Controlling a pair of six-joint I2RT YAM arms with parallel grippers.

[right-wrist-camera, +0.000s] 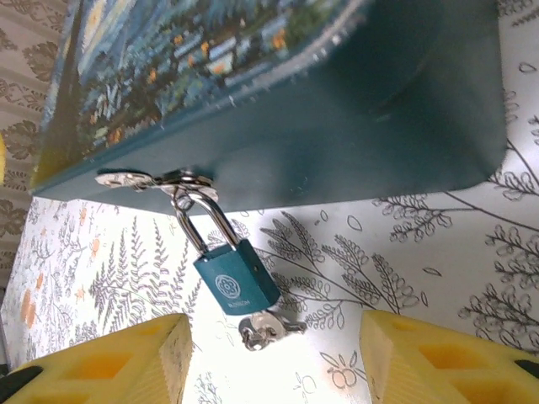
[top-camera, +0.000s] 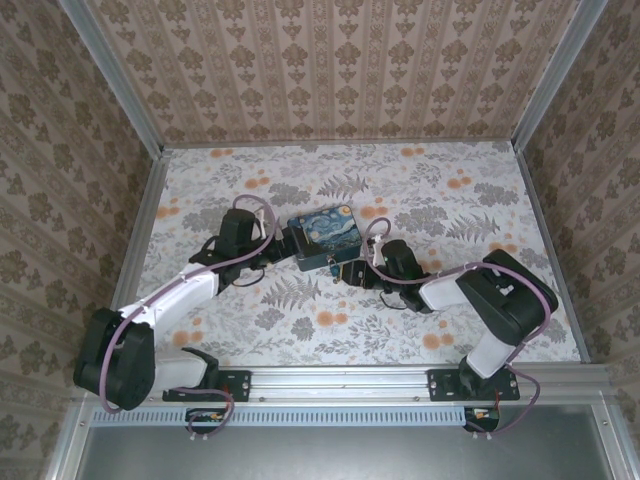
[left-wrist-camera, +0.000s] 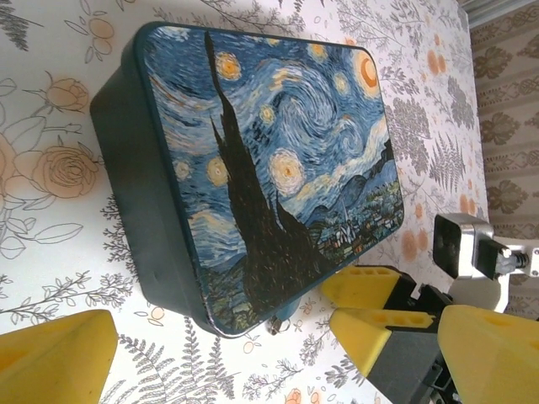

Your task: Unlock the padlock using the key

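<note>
Where the painted box (top-camera: 322,235) sits near the middle of the flowered table (top-camera: 450,200), both arms reach in to it, one from the left and one from the near right. The padlock (right-wrist-camera: 237,282) hangs by its silvery shackle (right-wrist-camera: 202,223) from the metal hasp (right-wrist-camera: 160,178) on the box's dark side wall. Its teal body lies tilted on the table just beside the box. A small silvery key (right-wrist-camera: 265,326) sits at the bottom end of the lock, touching it. Whether it is fully seated in the keyhole cannot be told.

The right gripper (right-wrist-camera: 274,370) has its jaws apart. One yellow finger (right-wrist-camera: 126,362) stands to each side of the lock and key, neither touching them, and nothing is gripped. The left gripper (left-wrist-camera: 274,366) has its jaws spread wide and holds nothing. It is near the left end of the box, and in the wrist view its fingers are clear of the box wall.
</note>
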